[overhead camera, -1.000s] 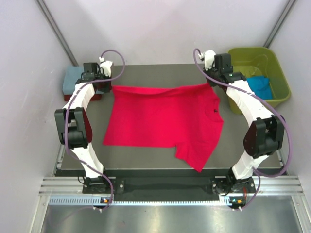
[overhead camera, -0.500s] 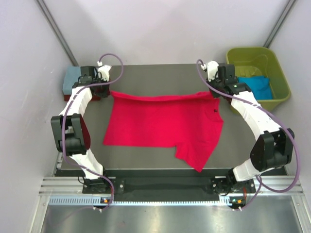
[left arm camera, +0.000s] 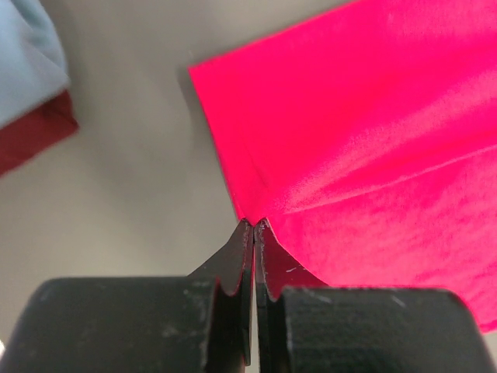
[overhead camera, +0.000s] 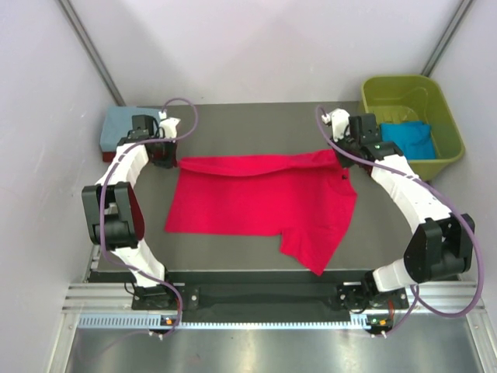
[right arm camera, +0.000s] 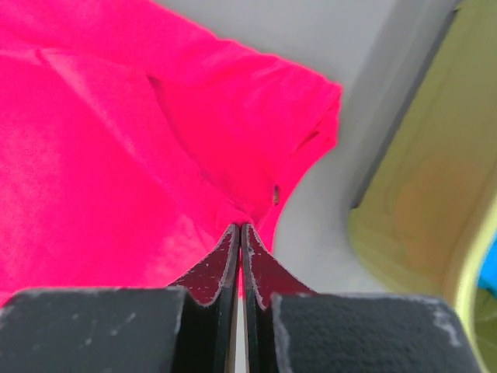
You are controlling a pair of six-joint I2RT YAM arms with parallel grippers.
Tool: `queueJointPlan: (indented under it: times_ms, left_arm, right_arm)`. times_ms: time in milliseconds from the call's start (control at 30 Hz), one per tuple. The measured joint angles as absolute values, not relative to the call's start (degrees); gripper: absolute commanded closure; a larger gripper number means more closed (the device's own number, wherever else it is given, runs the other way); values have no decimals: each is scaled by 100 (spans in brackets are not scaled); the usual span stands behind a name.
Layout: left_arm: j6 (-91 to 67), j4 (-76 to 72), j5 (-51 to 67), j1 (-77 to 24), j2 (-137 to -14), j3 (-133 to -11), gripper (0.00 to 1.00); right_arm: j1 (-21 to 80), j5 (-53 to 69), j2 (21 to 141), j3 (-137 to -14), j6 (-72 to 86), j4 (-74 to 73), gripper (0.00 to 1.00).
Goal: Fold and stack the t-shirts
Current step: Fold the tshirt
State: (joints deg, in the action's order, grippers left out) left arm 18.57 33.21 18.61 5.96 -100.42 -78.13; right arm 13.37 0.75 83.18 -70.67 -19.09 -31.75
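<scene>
Here, the left gripper (left arm camera: pixel 254 227) is clenched: its two jaws are pressed together, and the far-left corner of the bright red t-shirt (left arm camera: pixel 373 116) is pinched at their tips. From that corner the cloth spreads away to the right, with a shallow crease running across it. The right gripper (right arm camera: pixel 239 228) is likewise closed tight, grasping the far-right part of the same garment (right arm camera: pixel 101 140); a short sleeve lies just beyond the tips.

Seen from above, the left gripper (overhead camera: pixel 174 159) and the right gripper (overhead camera: pixel 338 152) hold the shirt's far edge at its two ends. A narrow fold runs along that edge between them. The rest of the bright red t-shirt (overhead camera: pixel 260 203) lies flat on the dark table (overhead camera: pixel 256 124), in the middle of the surface. Its near-right corner reaches towards the table's near edge.

At the far-left corner of the table, beside the left gripper but apart from the held cloth, rests the blue-grey t-shirt (overhead camera: pixel 124 121) (left arm camera: pixel 27 54). It lies on top of the dark red t-shirt (left arm camera: pixel 31 140), whose edge shows beneath it.

At the far right stands the olive-green tub (overhead camera: pixel 404 84) (right arm camera: pixel 419 194), just beside the right arm. The bright blue t-shirt (overhead camera: pixel 411 140) lies inside it.
</scene>
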Motion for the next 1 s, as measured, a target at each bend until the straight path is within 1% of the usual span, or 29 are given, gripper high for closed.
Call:
queueJointPlan:
  times_ms: [333,733,1000]
  left_arm:
    - [1793,3540,1857,598,-9985,-7509,100]
    - [1737,3704,1682,672,-10005,-7461,100]
    - [1621,3820,1621,716,-10245,-7439,100]
  right_arm:
    - [1343,329,8169,-6434,-1817,-3249,100]
    - [1352,506,8169,-6110,-1820,-3218,100]
    - [1352,576,8169,-5964,-1822,-3223,100]
